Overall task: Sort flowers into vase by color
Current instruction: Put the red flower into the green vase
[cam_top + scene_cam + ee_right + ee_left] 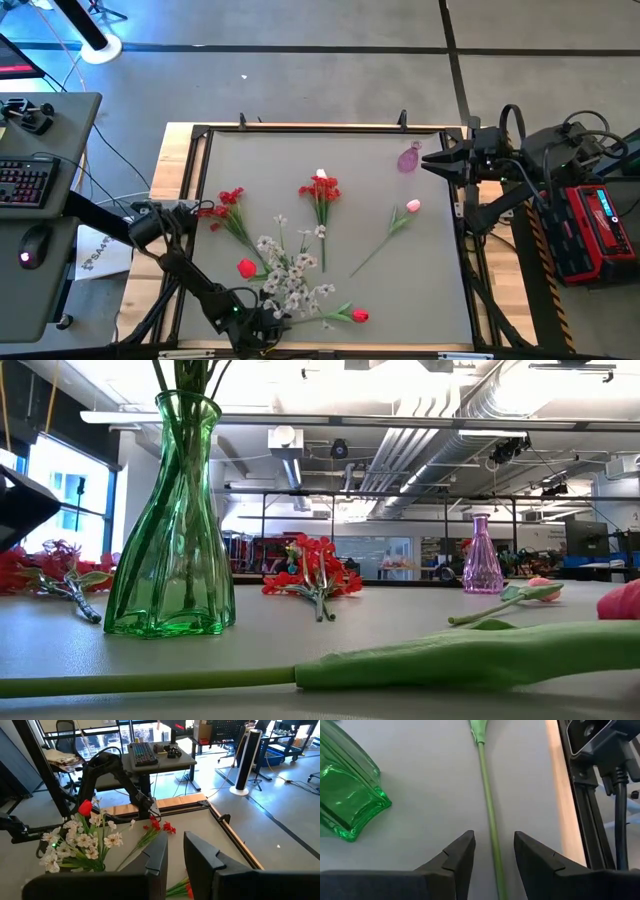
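Beside the green vase (347, 795), the left end effector (494, 852) straddles, open, a thin, light, bendy tulip stem (489, 805); grip mid-stem.

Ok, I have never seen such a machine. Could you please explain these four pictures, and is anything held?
This is a robot with two dark arms at a table. One picture looks down from above, one looks level across the table top, two come from cameras on the wrists. A green vase holds white flowers and a red tulip; a purple vase stands farther off. Red blossom clusters, a pink tulip and a second red tulip lie flat. The left gripper has its jaws open on either side of that tulip's stem; nothing is held. The right gripper waits high over the table's right side.
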Robot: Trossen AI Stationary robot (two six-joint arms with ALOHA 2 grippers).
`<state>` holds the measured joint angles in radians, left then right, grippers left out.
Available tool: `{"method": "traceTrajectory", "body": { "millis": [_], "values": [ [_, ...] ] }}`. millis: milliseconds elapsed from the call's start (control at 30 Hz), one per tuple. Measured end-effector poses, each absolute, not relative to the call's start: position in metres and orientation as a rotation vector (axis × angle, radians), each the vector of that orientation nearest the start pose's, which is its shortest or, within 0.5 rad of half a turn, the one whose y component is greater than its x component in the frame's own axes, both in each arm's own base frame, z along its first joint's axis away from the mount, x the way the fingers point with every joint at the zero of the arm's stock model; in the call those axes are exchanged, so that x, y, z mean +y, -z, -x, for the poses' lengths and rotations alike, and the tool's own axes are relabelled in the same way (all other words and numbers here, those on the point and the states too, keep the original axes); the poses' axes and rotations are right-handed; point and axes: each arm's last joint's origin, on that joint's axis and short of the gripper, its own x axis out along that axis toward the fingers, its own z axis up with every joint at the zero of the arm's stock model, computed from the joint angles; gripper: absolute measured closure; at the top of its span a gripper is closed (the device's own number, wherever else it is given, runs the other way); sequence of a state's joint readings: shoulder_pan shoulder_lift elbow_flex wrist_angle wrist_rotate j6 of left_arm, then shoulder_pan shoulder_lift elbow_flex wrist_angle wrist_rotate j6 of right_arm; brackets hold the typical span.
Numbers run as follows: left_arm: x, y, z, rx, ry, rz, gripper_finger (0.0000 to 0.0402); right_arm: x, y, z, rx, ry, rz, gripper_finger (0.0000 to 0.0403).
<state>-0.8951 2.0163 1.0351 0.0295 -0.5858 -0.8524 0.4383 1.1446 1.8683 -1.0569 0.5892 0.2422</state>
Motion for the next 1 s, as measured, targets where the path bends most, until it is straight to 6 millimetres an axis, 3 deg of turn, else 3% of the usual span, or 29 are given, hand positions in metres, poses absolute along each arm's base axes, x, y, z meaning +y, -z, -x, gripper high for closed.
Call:
{"method": "traceTrajectory", "body": {
  "millis": [133,400,700,1000],
  "values": [
    [-0.28,-0.096,-0.245,0.761,-0.036,0.154,0.0301,0.046,-0.521,-0.135,0.27,0.183,-0.076,0.0352],
    [-0.279,-0.094,-0.243,0.794,-0.013,0.095,0.0394,0.046,-0.521,-0.135,0.271,0.18,-0.077,0.0352],
    [-0.28,-0.101,-0.244,0.798,0.004,0.088,0.04,0.046,-0.521,-0.135,0.271,0.18,-0.077,0.0352],
    [-0.286,-0.141,-0.249,0.682,0.009,0.151,0.0401,0.046,-0.521,-0.135,0.271,0.18,-0.076,0.0352]
  ]
}}
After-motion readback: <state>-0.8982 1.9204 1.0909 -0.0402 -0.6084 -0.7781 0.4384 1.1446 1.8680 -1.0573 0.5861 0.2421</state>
